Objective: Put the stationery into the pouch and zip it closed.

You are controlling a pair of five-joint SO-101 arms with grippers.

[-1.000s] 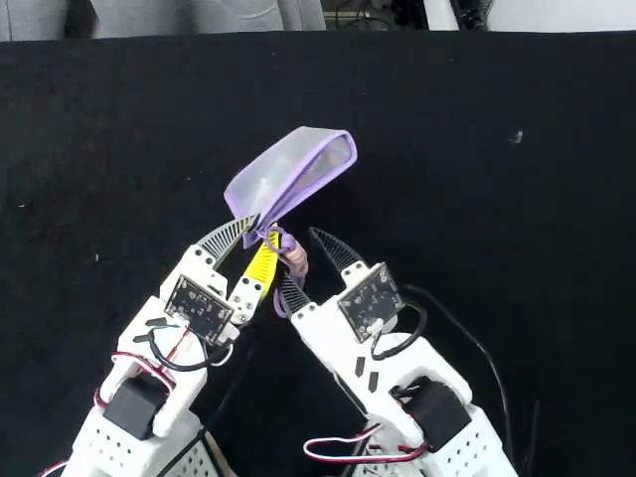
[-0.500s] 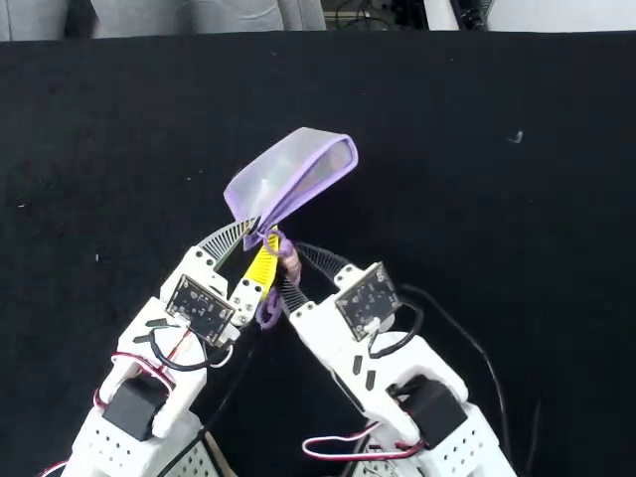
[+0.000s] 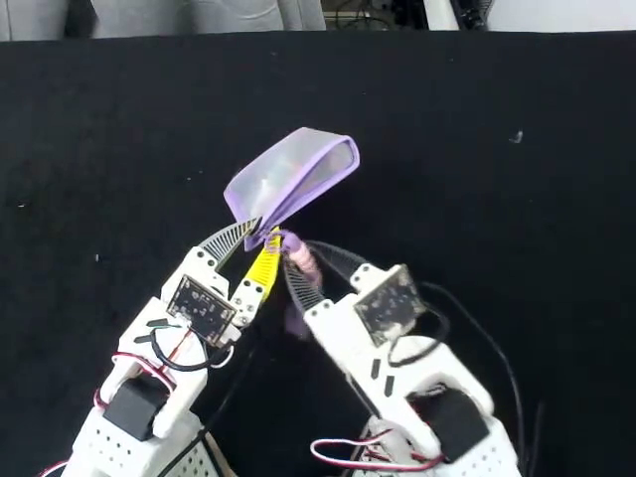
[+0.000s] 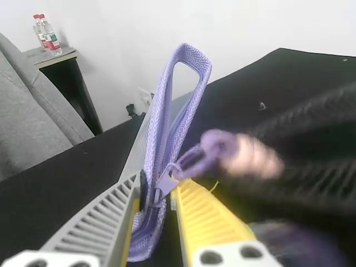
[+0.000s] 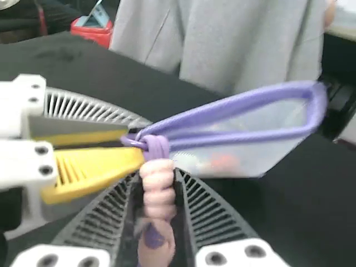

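A translucent purple pouch (image 3: 293, 179) stands on edge off the black table, its zip side facing the arms. My left gripper (image 3: 256, 243), with one grey and one yellow finger, is shut on the pouch's near end (image 4: 153, 192). A pink and purple zip pull charm (image 3: 298, 260) hangs at that end. My right gripper (image 3: 301, 268) is shut on the charm (image 5: 157, 189), just beside the left gripper (image 5: 83, 150). Something orange (image 5: 222, 161) shows faintly inside the pouch (image 5: 239, 133). In the left wrist view the charm (image 4: 239, 156) is blurred.
Black cloth covers the table (image 3: 517, 199), with open room to the left, right and beyond the pouch. The far edge (image 3: 318, 33) runs along the top of the high view. A red object (image 5: 92, 25) sits off in the background.
My right gripper was open around the charm a second ago; it has shut on it, and its wrist has swung to the right. The left arm and the pouch have kept still.
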